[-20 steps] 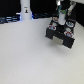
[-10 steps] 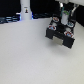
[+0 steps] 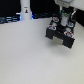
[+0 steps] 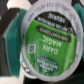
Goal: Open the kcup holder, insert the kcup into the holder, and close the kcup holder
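We read the arm as parked over the black box (image 3: 61,34) at the exterior view's right, on the white table (image 3: 25,60). The claw (image 3: 65,21) hangs directly above the box's top, its lower end meeting the open cradle there.

The wrist view is filled by the cup (image 4: 46,44): green foil lid with a white rim, square to the camera. That puts the cup right below the claw, lid upward, which is how it must sit to drop into the cradle.

We can tell that the fingers are still clamped on the cup; their teal pads show clearly on both sides of it in the wrist view.

Our judgement: the insert step is in hand or just finishing, and closing the box remains.

The white base of a robot arm stands well away from the claw.
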Available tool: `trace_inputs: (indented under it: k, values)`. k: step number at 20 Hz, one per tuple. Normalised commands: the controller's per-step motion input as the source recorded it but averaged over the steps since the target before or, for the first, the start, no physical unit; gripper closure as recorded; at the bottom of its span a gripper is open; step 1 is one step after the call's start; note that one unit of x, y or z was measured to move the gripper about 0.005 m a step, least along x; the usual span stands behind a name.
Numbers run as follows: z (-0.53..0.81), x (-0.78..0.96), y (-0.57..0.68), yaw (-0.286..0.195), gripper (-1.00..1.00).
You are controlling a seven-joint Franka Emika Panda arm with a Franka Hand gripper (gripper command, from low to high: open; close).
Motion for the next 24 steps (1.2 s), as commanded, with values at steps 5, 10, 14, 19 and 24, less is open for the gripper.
trace_inputs:
  k: [5, 10, 14, 19, 24]
  values:
    - [-0.17, -0.06, -0.02, 0.014, 1.0]
    - [-0.01, -0.16, -0.07, -0.026, 1.0]
    - [0.24, 0.0, -0.2, -0.003, 1.0]
    - [0.35, 0.01, -0.26, -0.033, 1.0]
    - [-0.14, -0.03, -0.03, 0.007, 1.0]
